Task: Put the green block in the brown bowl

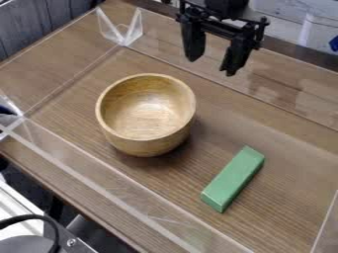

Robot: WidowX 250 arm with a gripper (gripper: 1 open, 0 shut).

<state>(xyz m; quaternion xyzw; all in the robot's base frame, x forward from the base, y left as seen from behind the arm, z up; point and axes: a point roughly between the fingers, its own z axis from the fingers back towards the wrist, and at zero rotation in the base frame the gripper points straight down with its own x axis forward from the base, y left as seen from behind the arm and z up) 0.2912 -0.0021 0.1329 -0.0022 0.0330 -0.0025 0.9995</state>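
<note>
Sitting at lower right was the flat, matte green rectangular block point(234, 179), just beside the round light-brown wooden bowl point(145, 115) left of centre. The black two-fingered claw point(214, 61) hung wide open up top, holding nothing.

Robot arm point(226, 8) — cut off above

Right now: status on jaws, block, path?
Jaws open, nothing held. Green block on table, outside bowl. Nothing seen between block and bowl.
</note>
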